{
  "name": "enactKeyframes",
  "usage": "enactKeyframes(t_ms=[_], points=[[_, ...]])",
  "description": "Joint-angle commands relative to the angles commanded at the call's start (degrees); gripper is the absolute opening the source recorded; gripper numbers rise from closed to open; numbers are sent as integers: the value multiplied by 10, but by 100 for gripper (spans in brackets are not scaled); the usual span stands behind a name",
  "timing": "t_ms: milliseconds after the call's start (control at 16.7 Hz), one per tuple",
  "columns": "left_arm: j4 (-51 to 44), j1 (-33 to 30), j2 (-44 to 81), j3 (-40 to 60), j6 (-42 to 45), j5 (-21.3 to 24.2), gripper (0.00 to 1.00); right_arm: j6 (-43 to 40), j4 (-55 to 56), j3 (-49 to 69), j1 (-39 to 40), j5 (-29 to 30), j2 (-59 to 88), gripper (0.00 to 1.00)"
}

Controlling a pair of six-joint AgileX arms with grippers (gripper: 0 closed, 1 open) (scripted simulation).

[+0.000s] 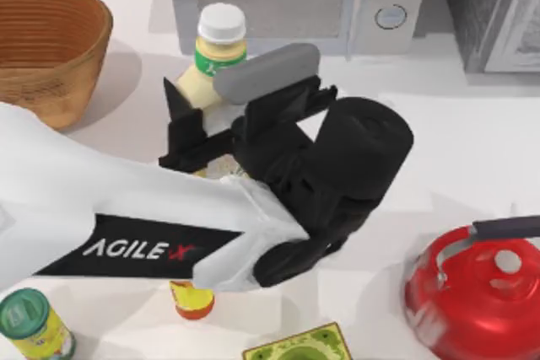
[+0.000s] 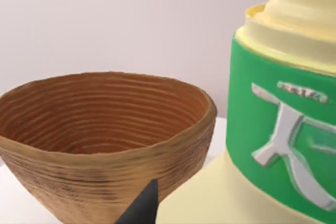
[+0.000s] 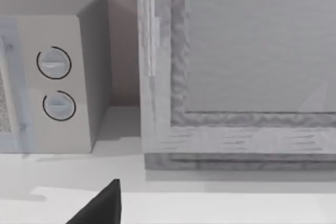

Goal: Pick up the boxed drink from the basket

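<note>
Top view: left pincer (image 1: 187,128) is seen beside the cream bottle (image 1: 213,61), right of the basket (image 1: 51,44); whether it is open cannot be told.

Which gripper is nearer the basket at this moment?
Left. The left gripper is beside the cream bottle, just right of the basket. The right gripper faces the microwave and grey cabinet at the table's back right, well away.
</note>
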Motion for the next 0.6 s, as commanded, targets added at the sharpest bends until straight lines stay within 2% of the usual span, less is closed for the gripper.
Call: enactKeyframes(t_ms=[120,300,600], points=[[-8,1,2,2,-8,-1,0,0,0,0,0,0,0,100],[-60,6,13,12,-65,-6,0,0,0,0,0,0,0,100],[-221,25,34,35,-261,-13,0,0,0,0,0,0,0,100]])
